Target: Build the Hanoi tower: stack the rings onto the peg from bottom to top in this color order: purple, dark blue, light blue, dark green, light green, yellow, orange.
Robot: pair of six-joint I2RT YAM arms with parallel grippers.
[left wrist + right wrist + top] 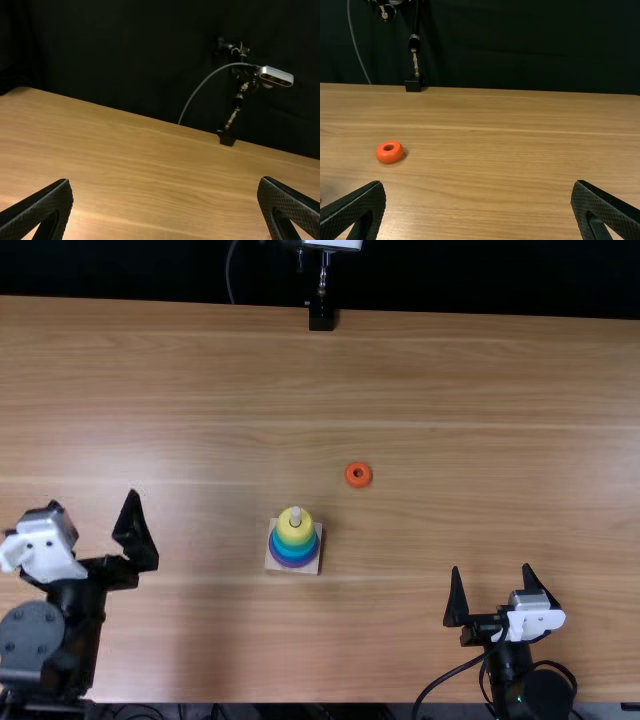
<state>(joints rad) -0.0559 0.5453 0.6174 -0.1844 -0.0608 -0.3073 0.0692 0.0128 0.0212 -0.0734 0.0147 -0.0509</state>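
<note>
One orange ring point(358, 475) flat on the table point(480, 380), top view, near frame centre, slightly right. Ring stack point(291, 548) just below and left of centre: purple lowest, yellow uppermost, peg tip point(296, 513) poking through, pale square base point(308, 566) beneath. Left gripper point(93, 498), lower left: fingers released, spread wide. Right gripper point(491, 567), lower right: likewise released, fingers well parted

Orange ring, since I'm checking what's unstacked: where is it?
In the top view, the orange ring lies on the table, up and to the right of its nearest neighbour, the ring stack.
</note>
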